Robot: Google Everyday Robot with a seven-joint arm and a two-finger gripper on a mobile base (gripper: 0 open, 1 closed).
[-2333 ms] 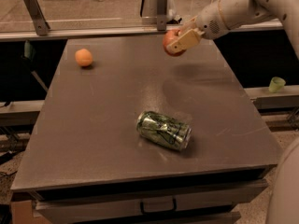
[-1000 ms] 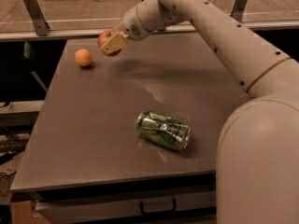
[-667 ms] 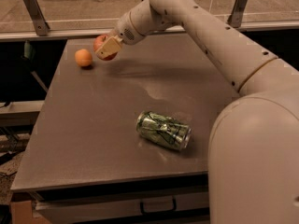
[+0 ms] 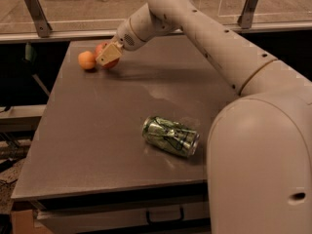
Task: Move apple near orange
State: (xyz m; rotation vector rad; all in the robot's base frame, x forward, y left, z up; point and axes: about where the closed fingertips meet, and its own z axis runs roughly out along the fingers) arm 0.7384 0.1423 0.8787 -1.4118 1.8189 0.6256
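The red apple [image 4: 104, 53] is at the far left of the grey table [image 4: 97, 130], right beside the small orange [image 4: 87, 60], which lies just to its left. My gripper [image 4: 108, 55] reaches in from the right and is opening around the apple, with a tan finger [image 4: 110, 54] across its front. The apple is at or just above the table surface; I cannot tell whether it touches the orange.
A crushed green can [image 4: 170, 136] lies on its side in the middle front of the table. My white arm [image 4: 219, 52] spans the right half of the table. A rail with metal brackets [image 4: 36, 13] runs behind the table's far edge.
My gripper has carried the apple from the far right across the table to the left and lowered it beside the orange. The orange and the can have not moved.
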